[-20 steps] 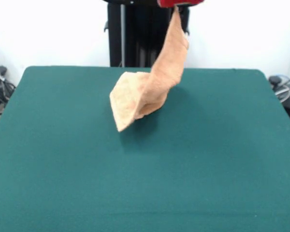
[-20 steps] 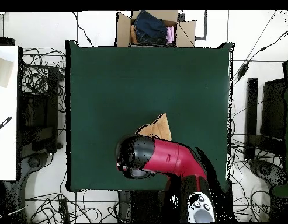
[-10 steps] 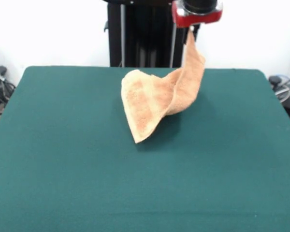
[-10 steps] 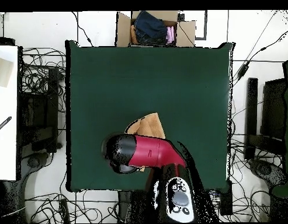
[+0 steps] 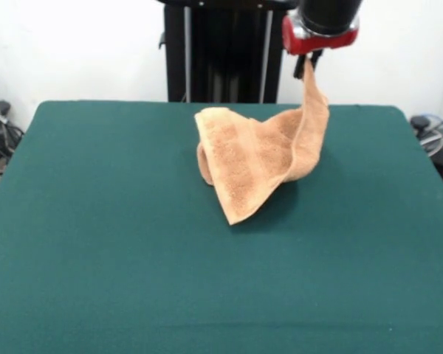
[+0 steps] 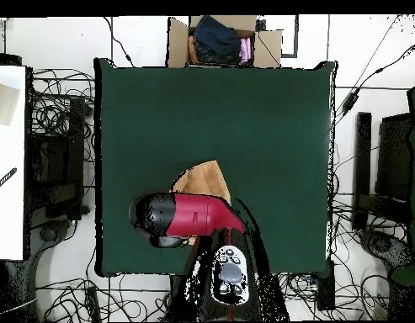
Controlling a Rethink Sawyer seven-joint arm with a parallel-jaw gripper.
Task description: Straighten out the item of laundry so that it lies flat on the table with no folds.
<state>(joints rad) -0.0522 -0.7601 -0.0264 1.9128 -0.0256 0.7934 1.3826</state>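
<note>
The orange-tan towel [image 5: 262, 158] hangs by one corner from my gripper [image 5: 310, 63] at the top right of the front view. Its lower part is folded and rests on the green table [image 5: 96, 243], with a pointed corner toward the camera. The gripper is shut on the towel's top corner. In the overhead view the red arm [image 6: 189, 216] covers the gripper and most of the towel [image 6: 206, 178]; only a tan patch shows beyond the arm.
The black pedestal [image 5: 221, 51] stands behind the table's far edge. A cardboard box with clothes [image 6: 220, 40] sits past the table's edge at the top of the overhead view. Cables and equipment lie on the floor on both sides.
My gripper has moved to the right in the front view, dragging the held towel corner with it. The towel's resting part has slid rightward and spread a little wider.
</note>
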